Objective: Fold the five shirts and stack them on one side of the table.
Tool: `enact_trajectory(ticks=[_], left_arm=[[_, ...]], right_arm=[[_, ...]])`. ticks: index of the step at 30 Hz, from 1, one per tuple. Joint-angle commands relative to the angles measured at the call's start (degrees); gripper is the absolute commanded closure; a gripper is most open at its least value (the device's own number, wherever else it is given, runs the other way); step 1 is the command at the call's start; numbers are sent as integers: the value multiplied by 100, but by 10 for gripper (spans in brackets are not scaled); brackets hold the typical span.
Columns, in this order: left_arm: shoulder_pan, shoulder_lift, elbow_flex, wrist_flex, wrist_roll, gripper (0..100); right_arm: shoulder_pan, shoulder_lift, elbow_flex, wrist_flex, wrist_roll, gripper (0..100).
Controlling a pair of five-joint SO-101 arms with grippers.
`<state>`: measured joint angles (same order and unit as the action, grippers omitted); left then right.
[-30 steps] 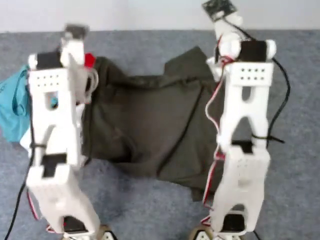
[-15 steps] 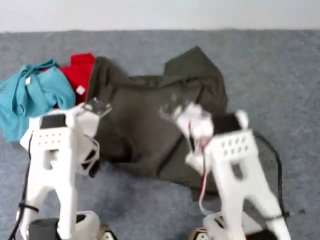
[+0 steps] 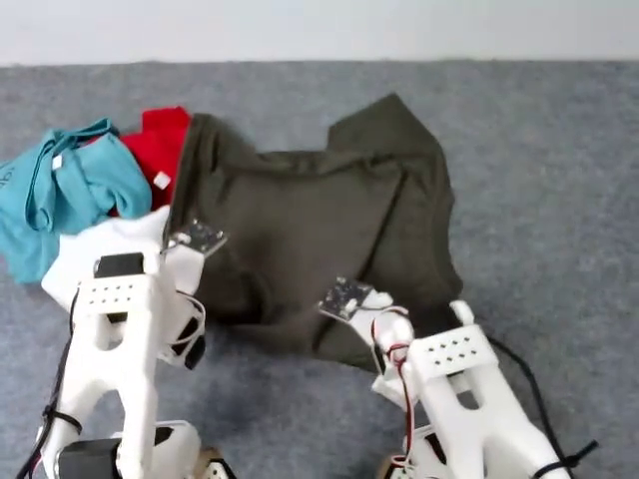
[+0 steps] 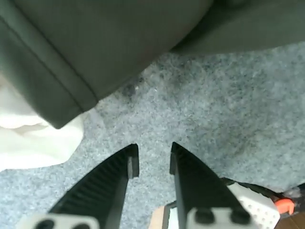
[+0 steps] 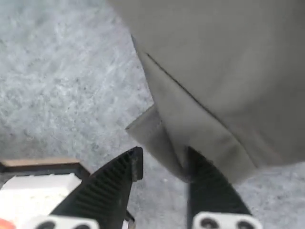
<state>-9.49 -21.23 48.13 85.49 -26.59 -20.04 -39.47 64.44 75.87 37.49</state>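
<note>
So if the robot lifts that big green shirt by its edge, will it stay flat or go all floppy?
Probably floppy: the green shirt lies in soft wrinkles and folds, so it would likely droop from wherever it is pinched. Pushing it across the fuzzy grey table would probably bunch it up.

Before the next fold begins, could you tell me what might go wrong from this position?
1. The white shirt lies partly under the hem of the olive shirt, close to the open left gripper, so a grab there may catch both.
2. The open right gripper straddles a corner of the olive shirt that seems doubled, so closing may pinch only one layer.
</note>
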Motion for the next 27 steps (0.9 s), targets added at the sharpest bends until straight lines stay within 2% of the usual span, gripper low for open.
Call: enact_trajectory(ticks=[1, 4, 10, 13, 18, 27], left_arm=[[-18, -149, 13, -44, 62, 889], [-18, -149, 13, -44, 62, 889], [-18, -149, 13, -26, 62, 889], [-26, -149, 13, -18, 62, 889], [-26, -149, 13, -18, 62, 889], [-26, -149, 13, -18, 62, 889]], right_arm=[[-57, -119, 211, -338, 70, 991], [-321, -119, 229, -321, 70, 954], [-1727, -119, 237, -312, 26, 919], [-2088, -119, 255, -347, 26, 919], [-2062, -119, 273, -347, 26, 916], [-1262, -110, 695, -752, 413, 916]])
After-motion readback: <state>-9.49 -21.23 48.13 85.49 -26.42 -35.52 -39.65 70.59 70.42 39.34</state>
